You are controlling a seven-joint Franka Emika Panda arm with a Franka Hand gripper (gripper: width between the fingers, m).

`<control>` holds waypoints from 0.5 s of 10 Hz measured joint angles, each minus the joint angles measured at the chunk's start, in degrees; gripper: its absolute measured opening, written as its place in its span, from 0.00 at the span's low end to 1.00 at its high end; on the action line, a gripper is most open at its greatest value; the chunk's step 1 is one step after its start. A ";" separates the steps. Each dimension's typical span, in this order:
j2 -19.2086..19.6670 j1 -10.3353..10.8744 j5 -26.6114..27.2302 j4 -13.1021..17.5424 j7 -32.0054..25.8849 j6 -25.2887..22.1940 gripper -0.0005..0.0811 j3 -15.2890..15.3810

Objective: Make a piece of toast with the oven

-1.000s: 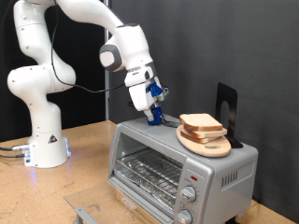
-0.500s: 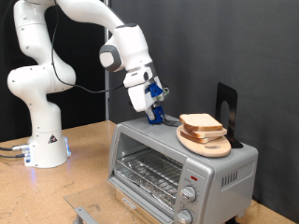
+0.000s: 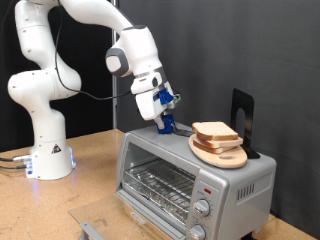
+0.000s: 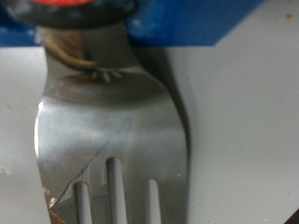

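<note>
The silver oven (image 3: pixel 235 190) stands at the exterior view's lower right, with its wire rack (image 3: pixel 160 185) showing at the front and two knobs (image 3: pixel 203 210) beside it. Two slices of toast bread (image 3: pixel 215 132) lie stacked on a round light-wood board (image 3: pixel 225 156) on the oven's top. My gripper (image 3: pixel 165 122), with blue fingers, is just above the oven's top, to the left of the bread. It is shut on a metal slotted spatula (image 4: pixel 117 121), which fills the wrist view, blade pointing away. The spatula's tip is near the oven top.
A black upright stand (image 3: pixel 242 118) sits on the oven's top behind the board. The arm's white base (image 3: pixel 48 155) is on the wooden table at the exterior view's left. A grey flat piece (image 3: pixel 88 228) lies at the bottom edge.
</note>
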 joint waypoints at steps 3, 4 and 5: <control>0.01 -0.16 0.04 0.04 0.00 -0.45 0.59 -0.23; 0.02 -0.16 0.05 0.03 0.00 -0.72 0.59 -0.37; 0.13 -0.17 0.05 0.03 0.00 -0.97 0.87 -0.49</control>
